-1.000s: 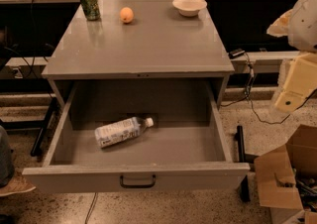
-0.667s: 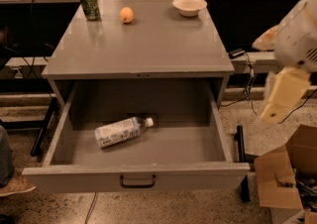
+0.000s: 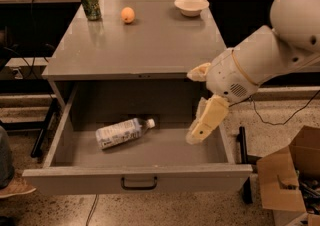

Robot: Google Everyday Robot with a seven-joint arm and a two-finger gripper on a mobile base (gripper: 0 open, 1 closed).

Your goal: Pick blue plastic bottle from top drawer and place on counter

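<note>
Far left on the flat grey metal counter (image 3: 150, 45): green drink can (image 3: 90, 3). Right of it along the far edge, a round orange fruit (image 3: 127, 15), then a white bowl (image 3: 191, 5). Wide grey metal top drawer (image 3: 135, 175) stands open below. Small clear blue-labelled plastic bottle (image 3: 122, 132) lies on its side left of centre in the drawer, white cap pointing right. Cream two-finger gripper (image 3: 195, 106) hangs over the drawer's right side, fingers spread, holding nothing, apart from the bottle. Brown cardboard box (image 3: 290, 180) on the floor, near right.

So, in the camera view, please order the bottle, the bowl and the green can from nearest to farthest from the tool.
The tool hangs over the right side of the drawer.
1. Bottle, lying on its side mid-drawer.
2. Bowl, at the back right of the counter.
3. Can, at the counter's back left corner.
</note>
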